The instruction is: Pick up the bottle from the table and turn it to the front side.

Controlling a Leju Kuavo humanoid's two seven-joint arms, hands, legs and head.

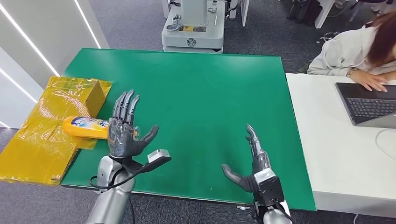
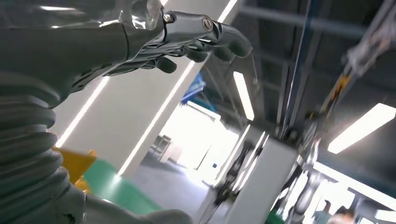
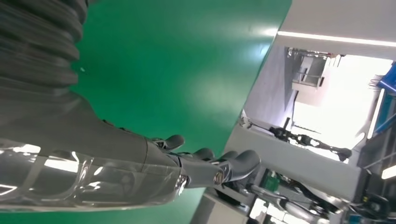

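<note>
Fingers [image 1: 125, 105] of the left hand [image 1: 122, 133] are spread, holding nothing, raised in front of the yellow plastic bottle [image 1: 84, 128] lying on yellow wrapping [image 1: 42, 140] at the green bench [image 1: 201, 93] edge. Right hand [image 1: 254, 163] likewise empty. Recommend grasping the bottle mid-body.

Yellow bottle [image 1: 85, 127] on its side, table's left edge

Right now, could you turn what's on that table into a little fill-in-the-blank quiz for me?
1. The orange bottle lies on its ____.
2. The table has a ____ top.
3. The left robot hand holds ____, its fingers spread.
4. A person at the white desk uses a ____.

Missing words: side; green; nothing; laptop
</note>
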